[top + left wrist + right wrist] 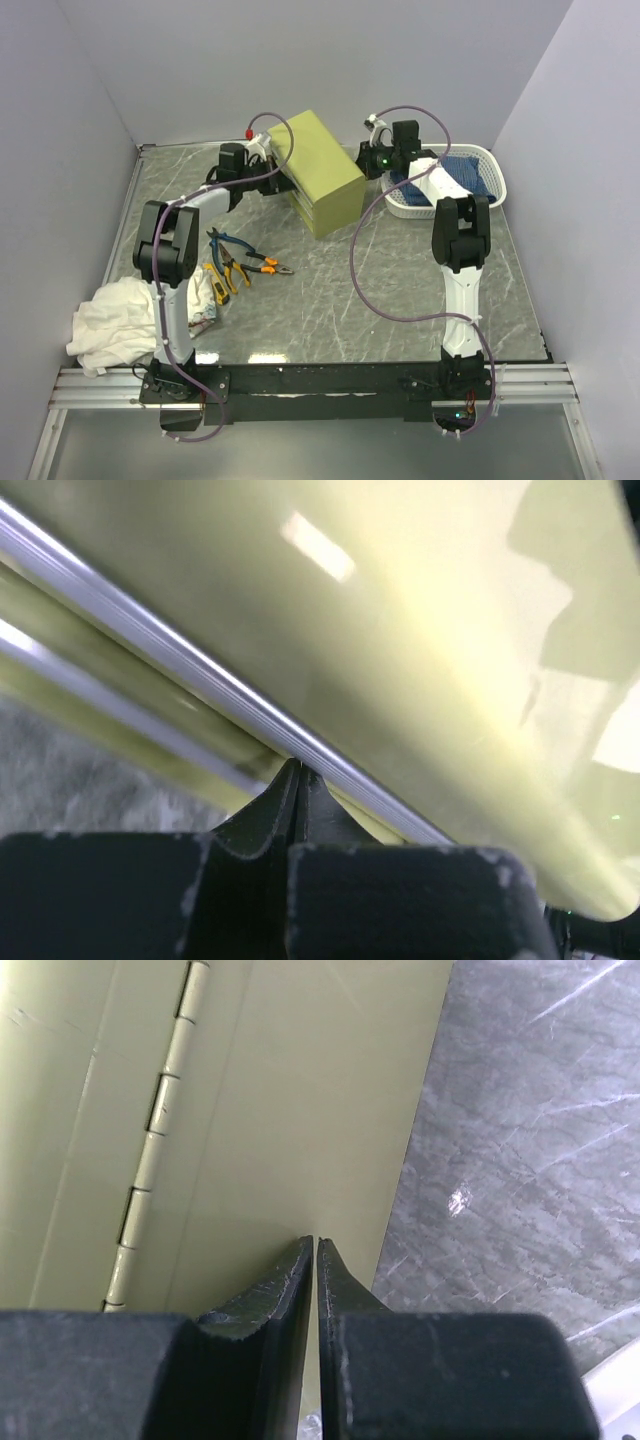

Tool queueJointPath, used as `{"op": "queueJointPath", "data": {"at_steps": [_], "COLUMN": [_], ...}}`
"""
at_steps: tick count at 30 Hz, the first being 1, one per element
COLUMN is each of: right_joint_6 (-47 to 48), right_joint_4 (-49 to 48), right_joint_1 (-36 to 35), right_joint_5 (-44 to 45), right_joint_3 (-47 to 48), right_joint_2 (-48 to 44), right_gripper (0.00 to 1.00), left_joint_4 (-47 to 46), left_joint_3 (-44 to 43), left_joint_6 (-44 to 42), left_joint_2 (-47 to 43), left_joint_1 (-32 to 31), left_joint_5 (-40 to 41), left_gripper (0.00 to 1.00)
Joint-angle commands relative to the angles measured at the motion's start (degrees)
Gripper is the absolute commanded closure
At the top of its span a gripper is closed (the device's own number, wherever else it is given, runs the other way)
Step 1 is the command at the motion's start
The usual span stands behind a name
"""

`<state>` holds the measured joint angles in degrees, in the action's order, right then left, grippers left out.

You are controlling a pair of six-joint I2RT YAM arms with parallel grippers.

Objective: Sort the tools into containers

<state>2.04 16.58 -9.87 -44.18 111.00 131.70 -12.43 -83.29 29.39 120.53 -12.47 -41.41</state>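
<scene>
The olive cabinet (322,172) stands at the middle back of the table, and its drawers look closed. My left gripper (266,166) is shut and empty at the cabinet's left side. In the left wrist view its tips (297,766) touch a silver drawer handle rail (200,677). My right gripper (366,160) is shut and empty against the cabinet's right side (300,1090), beside a hinge (150,1140). Blue-handled pliers (228,246), orange-handled pliers (262,266) and a yellow tool (218,283) lie on the table left of centre.
A white cloth (112,325) is heaped at the front left. A white basket (497,184) with blue cloth stands at the back right, under the right arm. Grey marbled table (530,1140) shows beside the cabinet.
</scene>
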Motion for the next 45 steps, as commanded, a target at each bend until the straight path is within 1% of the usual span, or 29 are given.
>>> {"op": "queueJointPath", "data": {"at_steps": [1, 4, 6, 7, 8, 9, 10, 11, 12, 13, 14, 18, 21, 22, 23, 24, 25, 26, 28, 30, 35, 38, 43, 45], "right_joint_6": [-0.4, 0.1, 0.5, 0.9, 1.1, 1.2, 1.6, 1.6, 1.6, 1.8, 2.0, 2.3, 3.0, 3.2, 3.6, 4.5, 4.8, 5.1, 5.7, 6.4, 6.7, 7.0, 7.2, 6.9], "right_joint_4": [1.8, 2.1, 2.5, 2.8, 2.8, 2.9, 3.2, 3.2, 3.3, 3.4, 3.4, 3.9, 4.7, 5.1, 5.5, 6.0, 7.5, 8.3, 9.2, 9.8, 9.9, 10.0, 10.4, 10.2], "right_joint_1": [-3.6, -3.7, -3.7, -3.6, -3.6, -3.5, -3.6, -3.5, -3.5, -3.5, -3.5, -3.5, -3.5, -3.5, -3.5, -3.4, -3.4, -3.2, -2.9, -2.9, -2.8, -2.8, -2.7, -2.8], "right_joint_5": [-5.1, -4.5, -4.0, -3.5, -3.5, -3.3, -3.0, -2.9, -3.0, -2.8, -2.7, -1.9, -0.9, -0.6, -0.3, 0.5, 0.9, 1.0, 1.6, 2.5, 2.8, 3.1, 2.6, 2.2], "right_joint_3": [-0.7, -0.5, -0.4, -0.6, -0.7, -0.9, -1.0, -1.4, -1.6, -1.8, -2.0, -2.2, -1.9, -2.0, -2.4, -2.4, -2.2, -1.8, -2.5, -3.1, -3.9, -4.0, -4.1, -4.0], "right_joint_2": [-2.6, -2.7, -2.8, -3.0, -3.1, -3.2, -3.4, -3.4, -3.5, -3.5, -3.6, -3.4, -3.6, -4.0, -4.3, -4.5, -4.7, -4.7, -5.6, -6.4, -7.2, -7.2, -6.7, -6.5], "right_gripper": [0.86, 0.85, 0.85, 0.85, 0.85, 0.85, 0.85, 0.85, 0.84, 0.84, 0.84, 0.83, 0.83, 0.82, 0.82, 0.82, 0.82, 0.82, 0.82, 0.81, 0.81, 0.81, 0.81, 0.81], "left_joint_4": [-5.3, -3.1, 0.1, 1.3, 2.3, 4.1, 4.8, 5.4, 6.5, 6.9, 7.1, 3.9, -5.4, -8.3, -14.0, -16.7, -19.0, -24.2, -27.5, -27.0, -28.8, -30.8, -31.2, -31.3], "left_joint_3": [-6.4, -8.1, -7.2, -6.4, -5.5, -3.0, -1.5, 1.3, 2.6, 3.8, 5.9, 9.7, 11.4, 11.7, 11.6, 11.5, 11.2, 10.5, 9.6, 7.2, 5.0, 4.4, 5.3, 6.5], "left_joint_6": [1.5, 2.6, 1.5, 0.8, 0.6, 0.1, -0.6, -0.9, -0.9, -0.6, -0.2, 2.3, 9.4, 14.2, 16.7, 19.0, 23.3, 25.3, 29.8, 31.3, 33.1, 33.9, 34.1, 34.0], "left_joint_2": [2.0, 2.7, 1.3, 0.5, -0.5, -3.1, -4.5, -5.8, -8.4, -9.3, -10.0, -10.9, -8.7, -7.7, -6.5, -3.8, -2.4, -1.2, 2.2, 5.1, 8.7, 9.6, 8.8, 8.0], "left_joint_1": [-1.4, -1.4, -1.2, -0.7, -0.5, 0.5, 0.9, 1.5, 2.5, 3.0, 3.4, 4.6, 5.1, 5.3, 5.4, 5.7, 5.8, 5.9, 5.8, 5.7, 5.4, 4.7, 4.1, 3.9], "left_joint_5": [-2.8, -1.1, -0.5, -0.3, 0.6, 0.9, 1.2, 2.2, 2.7, 3.3, 3.6, 2.7, 1.0, 0.0, -0.5, -1.0, -2.3, -2.7, -3.5, -3.3, -3.9, -5.0, -5.6, -5.7], "left_gripper": [0.99, 0.99, 0.9, 0.72, 0.6, 0.51, 0.4, 0.36, 0.32, 0.26, 0.24, 0.22, 0.22, 0.23, 0.24, 0.25, 0.27, 0.28, 0.3, 0.31, 0.36, 0.4, 0.47, 0.47]}}
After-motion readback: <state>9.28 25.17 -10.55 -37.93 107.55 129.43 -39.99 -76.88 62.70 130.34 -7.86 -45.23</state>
